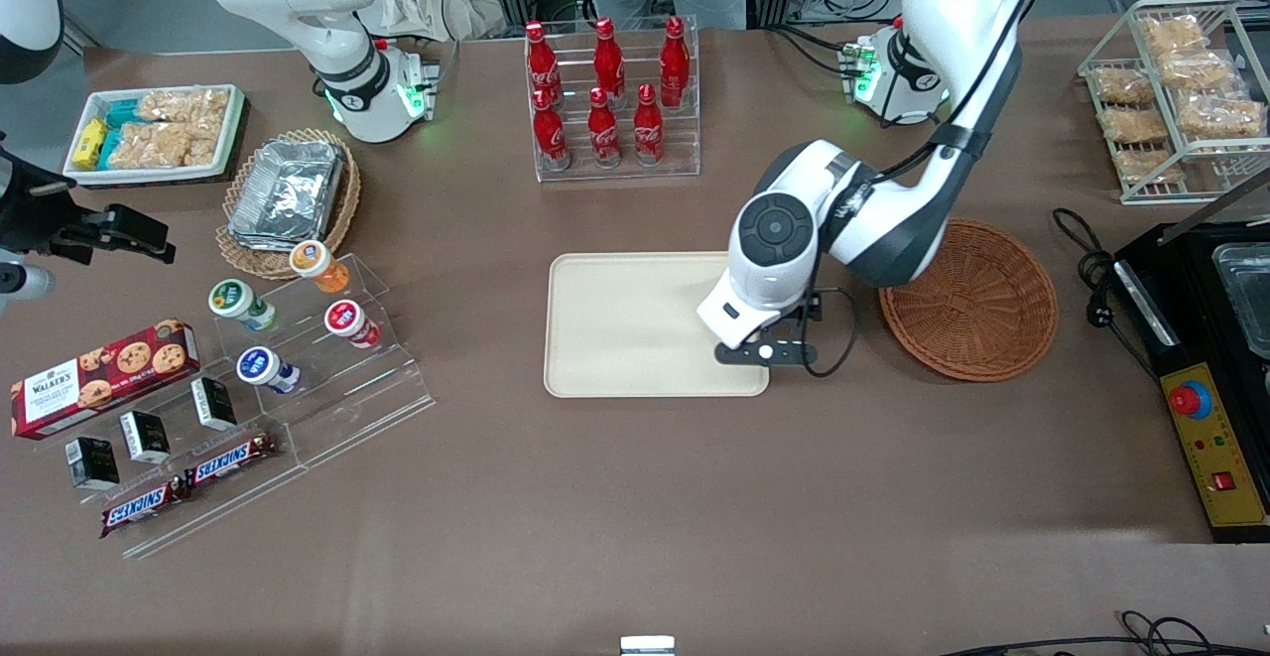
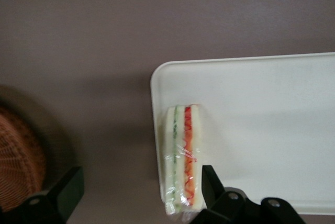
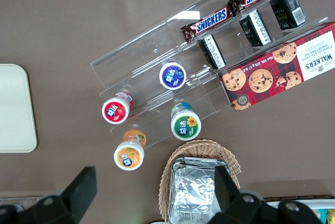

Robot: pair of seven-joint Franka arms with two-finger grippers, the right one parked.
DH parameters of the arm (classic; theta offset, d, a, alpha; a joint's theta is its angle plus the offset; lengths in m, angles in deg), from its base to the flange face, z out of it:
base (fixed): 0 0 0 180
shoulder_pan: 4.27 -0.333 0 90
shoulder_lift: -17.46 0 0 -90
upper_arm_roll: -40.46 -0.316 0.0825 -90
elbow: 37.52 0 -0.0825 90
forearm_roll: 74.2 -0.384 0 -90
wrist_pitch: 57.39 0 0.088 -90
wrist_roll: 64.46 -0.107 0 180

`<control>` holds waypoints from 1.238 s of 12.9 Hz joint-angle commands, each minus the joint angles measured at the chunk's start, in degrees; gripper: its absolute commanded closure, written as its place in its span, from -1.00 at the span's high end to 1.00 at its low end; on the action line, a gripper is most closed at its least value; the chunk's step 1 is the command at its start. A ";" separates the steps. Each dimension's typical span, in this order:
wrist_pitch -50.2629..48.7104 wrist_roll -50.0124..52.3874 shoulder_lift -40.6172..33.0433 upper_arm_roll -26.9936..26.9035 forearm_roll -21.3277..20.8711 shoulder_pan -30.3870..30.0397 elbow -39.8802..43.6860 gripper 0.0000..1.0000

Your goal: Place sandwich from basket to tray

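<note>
A sandwich [image 2: 182, 158] wrapped in glossy clear film was seen on a smooth, matt cream plastic tray [image 2: 261, 124], beside a rough woven wicker basket [image 1: 977, 304], under the matt black gripper [image 2: 133, 195] with fingers spread, on a matt brown table covering [image 1: 635, 497].

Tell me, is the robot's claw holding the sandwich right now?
No, nothing is held. The gripper hangs open above the tray's edge nearest the basket. The sandwich lies on the tray, one finger close beside it.

In the front view, the wrapped triangular white-bread sandwich [image 2: 183, 156] is hidden beneath the white arm. The black two-finger gripper [image 1: 765, 351], mid-frame over the cream rectangular plastic tray's [image 1: 615, 338] corner, is largely covered. The round reddish-brown wicker basket [image 2: 21, 156] is blurred and cut off in the left wrist view.
</note>
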State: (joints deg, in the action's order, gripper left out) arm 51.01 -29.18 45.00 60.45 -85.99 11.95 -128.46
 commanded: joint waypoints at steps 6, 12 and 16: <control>-10.67 -17.61 -5.29 -1.52 1.42 -5.23 7.26 0.99; -10.67 -18.14 -9.24 -1.97 2.99 -11.81 7.26 0.99; -10.40 -19.11 -11.71 -2.32 7.58 -13.58 7.18 0.99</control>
State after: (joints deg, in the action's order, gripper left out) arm 41.15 -47.72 35.02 57.99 -79.53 -1.69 -120.92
